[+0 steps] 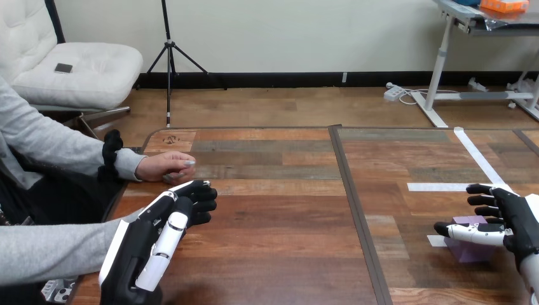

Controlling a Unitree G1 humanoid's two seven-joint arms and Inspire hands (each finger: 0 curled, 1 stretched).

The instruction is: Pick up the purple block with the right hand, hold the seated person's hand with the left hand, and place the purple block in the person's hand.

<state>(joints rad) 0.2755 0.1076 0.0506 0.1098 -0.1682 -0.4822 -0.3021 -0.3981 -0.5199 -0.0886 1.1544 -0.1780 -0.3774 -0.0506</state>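
Note:
The purple block (471, 251) rests on the table at the near right, on a strip of white tape. My right hand (516, 222) comes in from the right edge and stands open around it. Its thumb lies across the block's front, and its fingers reach out just beyond the block's far side. The person's hand (166, 168) rests loosely closed on the table at the far left. My left hand (159, 244) is open just in front of it, palm facing inward, fingers relaxed. Its fingertips (198, 189) come close to the person's hand; I cannot tell whether they touch.
White tape strips (445, 187) mark the table's right part. A dark seam (356, 210) runs front to back down the middle. The person's other arm, in a grey sleeve (44, 254), lies along the near left edge beside my left forearm.

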